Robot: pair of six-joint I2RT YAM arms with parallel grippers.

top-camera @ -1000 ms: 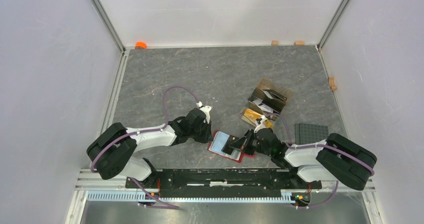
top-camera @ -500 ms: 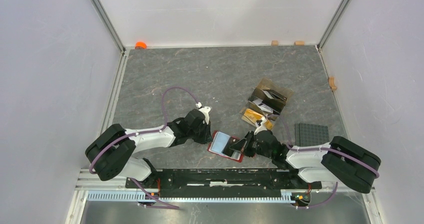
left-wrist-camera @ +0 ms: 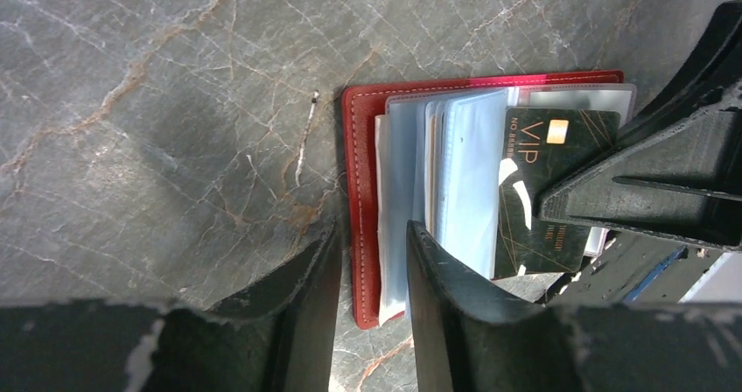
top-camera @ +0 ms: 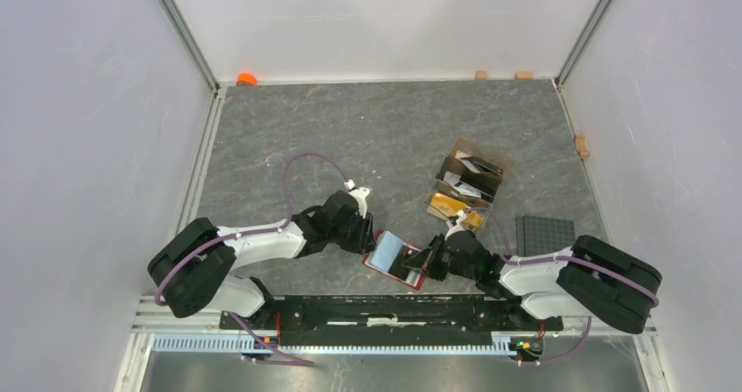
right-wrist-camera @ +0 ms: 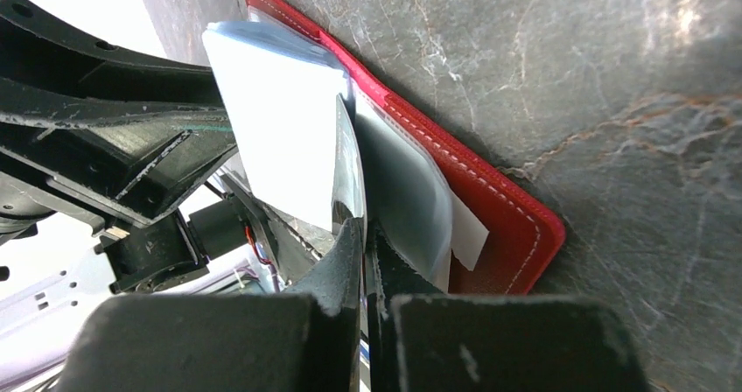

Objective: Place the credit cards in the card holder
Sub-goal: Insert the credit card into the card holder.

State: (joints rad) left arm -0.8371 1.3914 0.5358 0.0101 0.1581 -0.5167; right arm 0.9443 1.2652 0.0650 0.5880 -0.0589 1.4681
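Red card holder lying open, dark card getting fed in

The card holder [left-wrist-camera: 360,191] is a red leathery wallet with white stitching and rounded corners, lying flat on the grey marble-look table [left-wrist-camera: 157,103] and stuffed with floppy clear plastic sleeves [left-wrist-camera: 464,164] fanned out. The dark card [left-wrist-camera: 538,199] is glossy with gold "VIP" lettering and a chip, sitting on top of the sleeves. The right gripper [right-wrist-camera: 363,234] is pinched tight on that card's edge. The left gripper [left-wrist-camera: 372,234] has its jaws apart, straddling the holder's near edge, with red cover and sleeve edges showing in the gap.
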